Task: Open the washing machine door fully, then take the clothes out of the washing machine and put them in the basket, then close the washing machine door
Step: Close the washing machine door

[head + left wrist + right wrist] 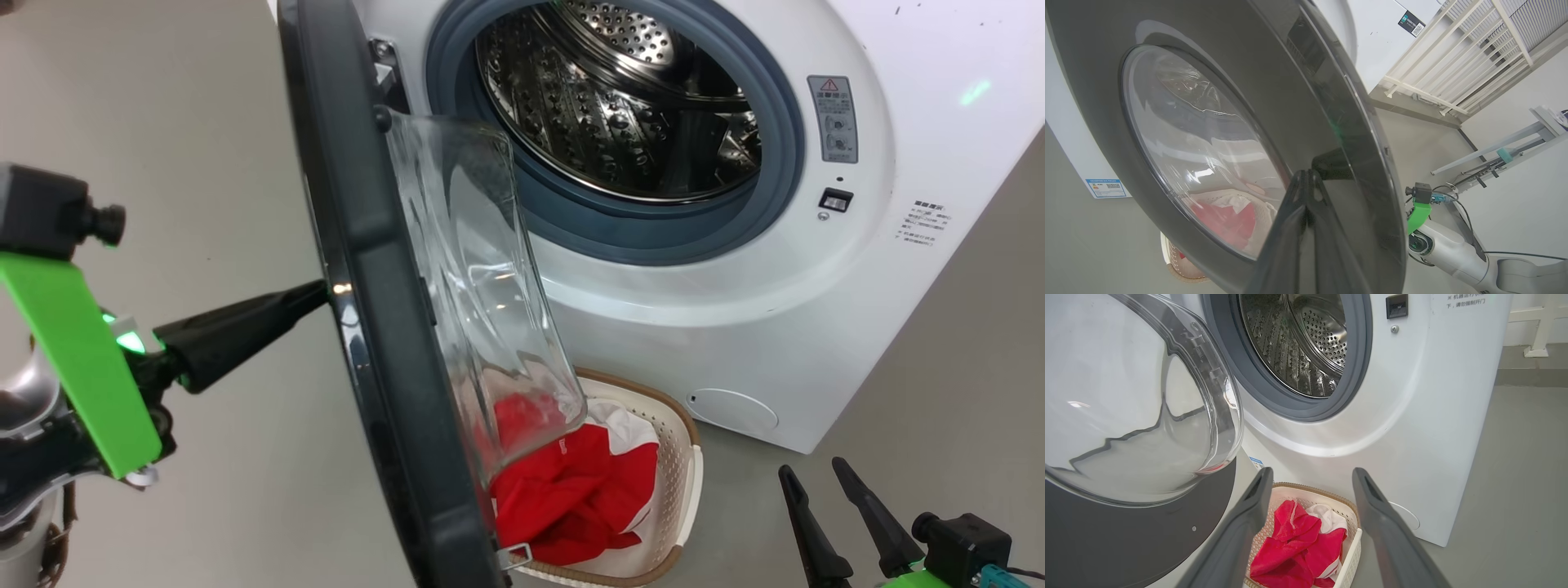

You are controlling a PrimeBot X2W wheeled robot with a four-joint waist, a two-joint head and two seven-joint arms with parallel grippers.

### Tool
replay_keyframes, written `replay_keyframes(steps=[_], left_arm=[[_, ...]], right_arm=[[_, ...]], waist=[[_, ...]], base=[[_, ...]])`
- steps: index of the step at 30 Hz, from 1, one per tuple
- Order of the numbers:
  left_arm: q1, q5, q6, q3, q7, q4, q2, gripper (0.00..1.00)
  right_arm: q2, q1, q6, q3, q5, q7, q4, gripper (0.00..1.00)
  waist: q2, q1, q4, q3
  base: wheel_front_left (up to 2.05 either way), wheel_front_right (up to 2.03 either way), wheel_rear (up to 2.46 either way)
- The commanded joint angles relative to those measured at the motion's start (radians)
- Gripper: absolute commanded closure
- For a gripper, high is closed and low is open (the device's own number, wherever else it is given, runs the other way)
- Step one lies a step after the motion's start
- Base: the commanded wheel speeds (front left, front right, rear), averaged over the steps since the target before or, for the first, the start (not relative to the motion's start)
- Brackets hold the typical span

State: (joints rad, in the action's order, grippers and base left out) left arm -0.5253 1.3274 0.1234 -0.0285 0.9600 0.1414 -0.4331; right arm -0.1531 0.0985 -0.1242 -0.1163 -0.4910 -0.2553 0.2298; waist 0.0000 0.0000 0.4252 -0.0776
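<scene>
The washing machine door [367,286] stands about half open, edge-on, its glass bowl [482,302] bulging toward the washing machine [816,327]. My left gripper [314,294] is shut, its tip pressed on the door's outer black rim [1290,81]; the closed fingers [1306,204] hold nothing. The steel drum [620,106] has no fabric in it. The red and white clothes [580,490] lie in the basket [682,457] on the floor below the door. My right gripper [811,467] hangs open at the lower right, above and just short of the basket [1306,490] and clothes [1298,543].
Grey floor [939,392] runs to the right of the machine. The left wrist view takes in a white railing [1453,61], a metal frame [1506,151] and my right arm [1437,241].
</scene>
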Motion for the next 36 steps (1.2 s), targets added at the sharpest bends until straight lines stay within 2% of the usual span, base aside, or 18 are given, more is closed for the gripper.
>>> replay_keyframes(steps=[1,19,21,23,24,26,28,30,36], left_arm=[[-0.046,-0.003,0.007,0.030,-0.014,0.021,-0.052,1.00],[0.108,0.015,0.007,0.051,-0.219,-0.086,-0.095,1.00],[0.136,0.019,0.007,0.055,-0.250,-0.104,-0.097,0.89],[0.163,0.023,0.007,0.058,-0.283,-0.121,-0.096,0.87],[0.175,0.025,0.007,0.060,-0.299,-0.130,-0.096,0.76],[0.198,0.036,0.007,0.066,-0.333,-0.147,-0.091,0.70],[0.218,0.037,0.007,0.073,-0.372,-0.164,-0.087,0.51],[0.234,0.032,0.007,0.086,-0.423,-0.187,-0.082,0.00],[0.264,-0.005,0.007,0.095,-0.584,-0.259,-0.062,0.00]], right_arm=[[-0.010,-0.026,-0.007,-0.022,0.004,-0.006,-0.024,0.00],[-0.004,-0.024,-0.007,-0.025,0.004,-0.006,-0.018,0.00],[-0.003,-0.024,-0.007,-0.027,0.004,-0.006,-0.018,0.00],[-0.003,-0.023,-0.007,-0.027,0.004,-0.006,-0.018,0.00],[-0.003,-0.022,-0.007,-0.028,0.004,-0.006,-0.018,0.00],[-0.002,-0.021,-0.007,-0.028,0.004,-0.006,-0.019,0.00],[-0.002,-0.020,-0.007,-0.027,0.005,-0.006,-0.019,0.00],[-0.001,-0.018,-0.007,-0.027,0.005,-0.006,-0.020,0.00],[0.001,-0.016,-0.007,-0.027,0.004,-0.006,-0.020,0.00]], waist=[[0.0000,0.0000,-0.003,-0.002],[0.0000,0.0000,0.000,0.034],[0.0000,0.0000,0.001,0.039],[0.0000,0.0000,0.002,0.043],[0.0000,0.0000,0.002,0.045],[0.0000,0.0000,0.004,0.048],[0.0000,0.0000,0.005,0.049],[0.0000,0.0000,0.007,0.050],[0.0000,0.0000,0.009,0.055]], base=[[0.00,0.00,0.00],[0.00,0.00,0.00],[0.00,0.00,0.00],[0.00,0.00,0.00],[0.00,0.00,0.00],[0.00,0.00,0.00],[0.00,0.00,0.00],[0.00,0.00,0.00],[0.00,0.00,0.00]])
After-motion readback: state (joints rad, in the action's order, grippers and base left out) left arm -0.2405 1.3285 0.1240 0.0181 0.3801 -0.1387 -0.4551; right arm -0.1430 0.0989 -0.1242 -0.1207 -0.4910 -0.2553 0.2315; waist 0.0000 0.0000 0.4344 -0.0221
